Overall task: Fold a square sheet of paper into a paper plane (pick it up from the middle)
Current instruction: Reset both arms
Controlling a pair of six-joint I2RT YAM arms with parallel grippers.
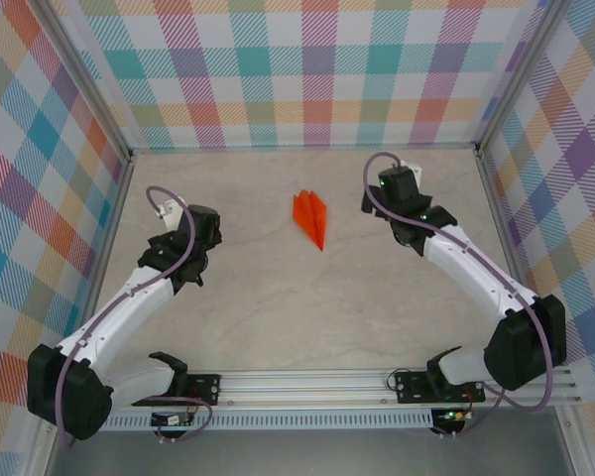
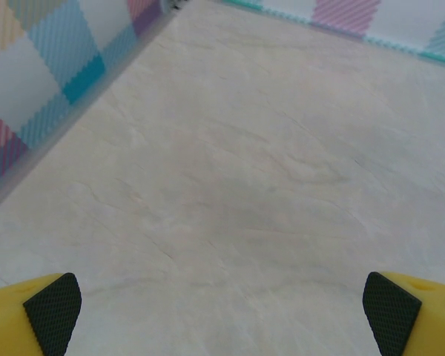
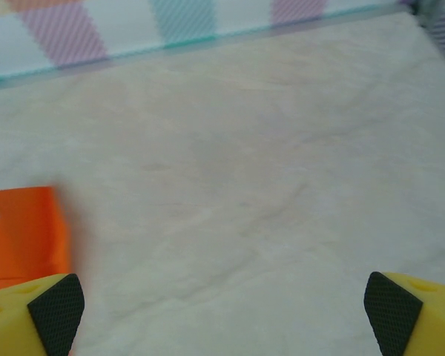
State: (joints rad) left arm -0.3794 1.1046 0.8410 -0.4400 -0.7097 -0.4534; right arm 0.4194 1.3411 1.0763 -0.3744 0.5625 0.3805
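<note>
The square sheet of paper lies folded as a bright orange paper plane [image 1: 311,218] on the table, a little behind the middle, its sharp nose toward the near edge. Nothing touches it. My right gripper [image 1: 398,181] hovers to the plane's right with its jaws wide apart and nothing between them. In the right wrist view the gripper [image 3: 224,315] is over bare table, and the plane's blurred orange tail [image 3: 24,236] shows at the left edge. My left gripper [image 1: 182,231] stands open at the left of the table, far from the plane. In the left wrist view this gripper [image 2: 222,315] is over bare tabletop.
Plaid walls [image 1: 307,69] close the table at the back and both sides. A metal frame post [image 2: 74,119] runs along the left wall near my left gripper. The pale marbled tabletop [image 1: 278,297] stretches between the arms and the plane.
</note>
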